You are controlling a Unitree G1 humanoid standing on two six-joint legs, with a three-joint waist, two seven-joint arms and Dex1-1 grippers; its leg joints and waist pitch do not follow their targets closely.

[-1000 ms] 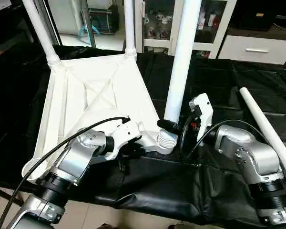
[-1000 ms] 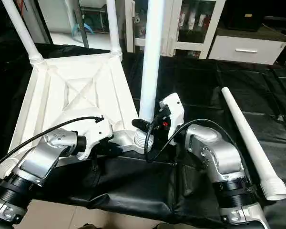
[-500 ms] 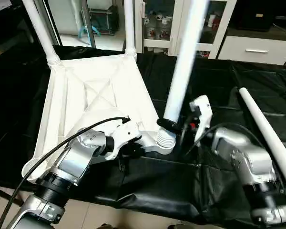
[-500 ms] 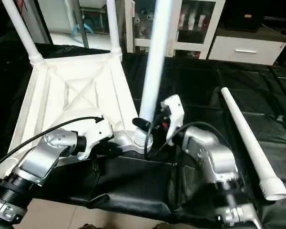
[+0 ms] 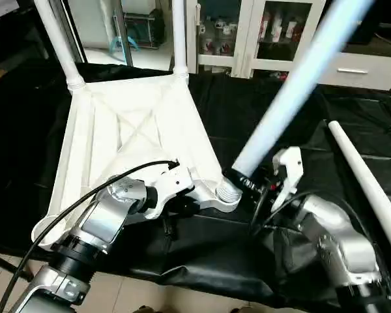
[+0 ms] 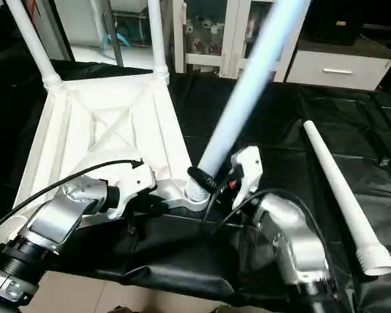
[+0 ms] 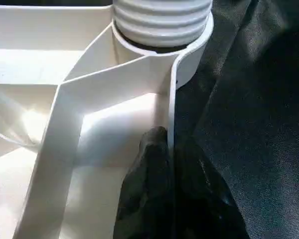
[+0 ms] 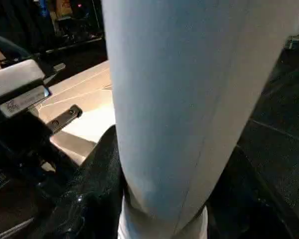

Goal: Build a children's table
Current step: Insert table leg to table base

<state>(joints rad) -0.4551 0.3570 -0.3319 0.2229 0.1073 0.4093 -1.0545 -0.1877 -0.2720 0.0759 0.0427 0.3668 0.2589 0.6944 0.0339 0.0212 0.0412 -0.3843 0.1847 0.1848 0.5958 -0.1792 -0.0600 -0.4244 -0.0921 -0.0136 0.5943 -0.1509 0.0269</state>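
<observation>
Children's table top [image 5: 130, 124] lies underside-up on black tabletop [image 5: 300, 117]. My left gripper [image 7: 170, 164]: fingers pinched together on top's rim beside corner socket [image 5: 227, 193]. My right gripper [image 6: 205, 179]: fingers clamped on leg [image 6: 247, 91], tilted, apparently not fully seated in socket. Spare leg [image 6: 339, 189] nearby.

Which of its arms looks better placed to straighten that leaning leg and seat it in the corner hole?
The right. Its right gripper already clasps the leaning leg just above the corner socket. The left gripper is busy pinching the tabletop's rim, steadying it.
</observation>
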